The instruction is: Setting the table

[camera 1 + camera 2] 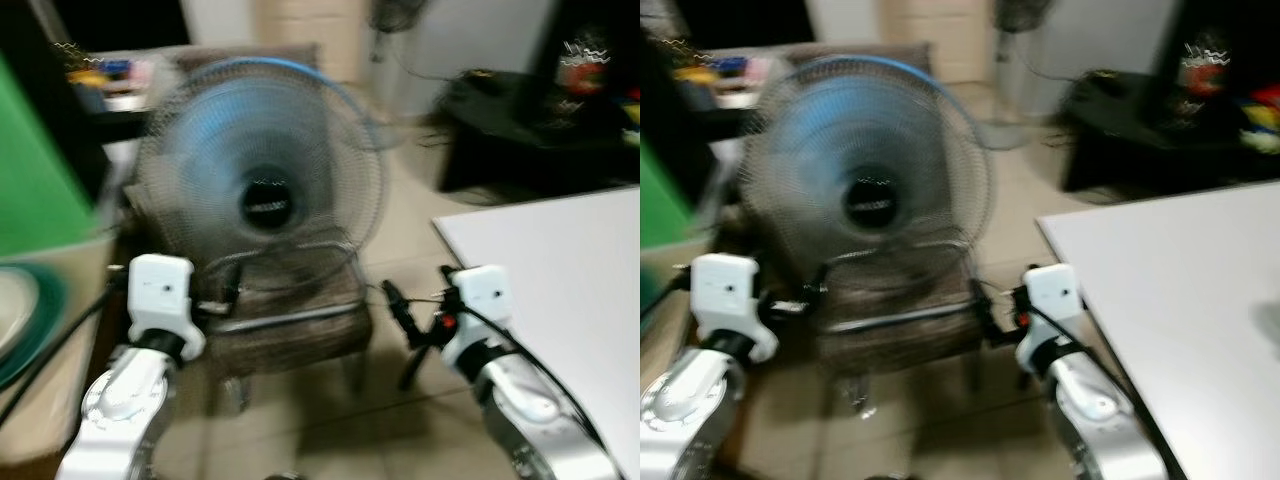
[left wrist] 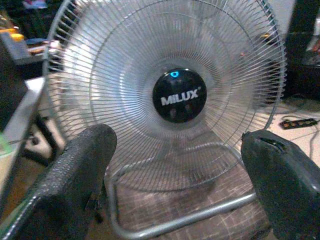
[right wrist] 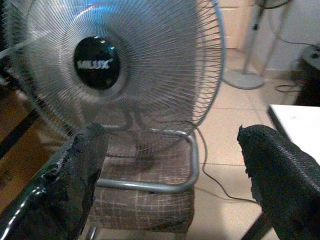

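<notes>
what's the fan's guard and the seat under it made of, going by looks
Round silver wire fan guard: looks like thin metal wire, shiny chrome-like finish, with glints along the spokes. Its bent tube stand looks like matte grey metal. Brown checked stool seat under the fan: looks like woven fabric upholstery, with a soft edge and a pale grid pattern. The black hub cap is probably glossy plastic.

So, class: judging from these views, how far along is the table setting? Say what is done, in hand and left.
Done: nothing visible; the white table shows a bare top. In hand: nothing; the left hand and right hand are both open, pointing at a fan on a stool. Left: apparently all of it; plates sit at the robot's left.
</notes>
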